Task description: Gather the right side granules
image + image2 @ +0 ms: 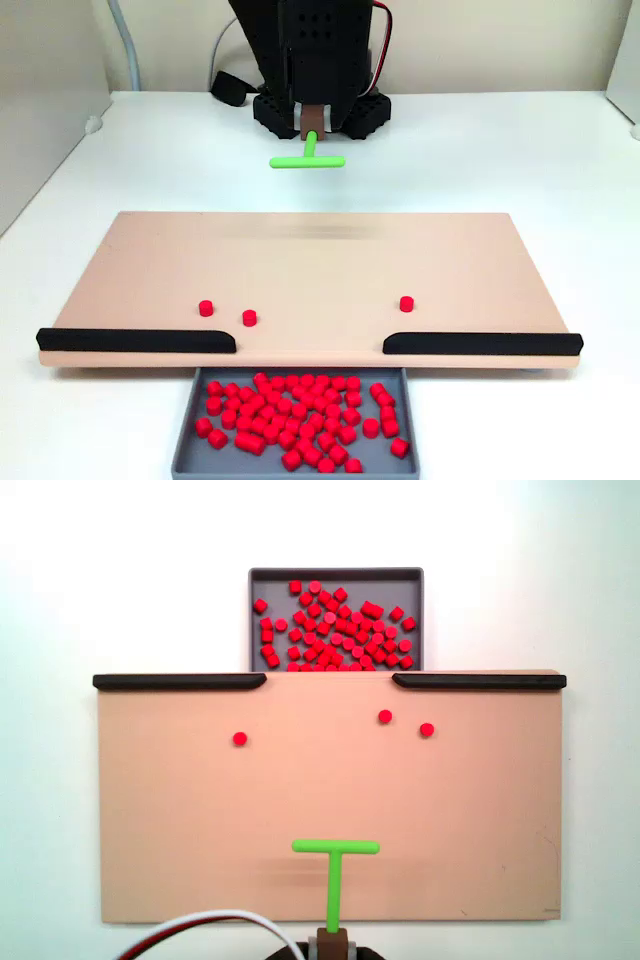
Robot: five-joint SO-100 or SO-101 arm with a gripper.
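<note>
Two small matte red cylinder granules (385, 716) sit on the tan board (180, 860) at one o'clock, near the grey tray (335, 573); the pincer (333, 942) clamps the green T-shaped stick (335, 848), crossbar forward for sweeping.

Lab-style test bench, plain white table (120, 160), purpose-made tan board (300, 270) with black rails (135, 341), grey collecting tray (260, 580)

Bright, even light from overhead washes the table (600, 580) nearly white in both fixed views. Shadows are faint, under the board's (300, 270) front edge. Slightly soft focus.
</note>
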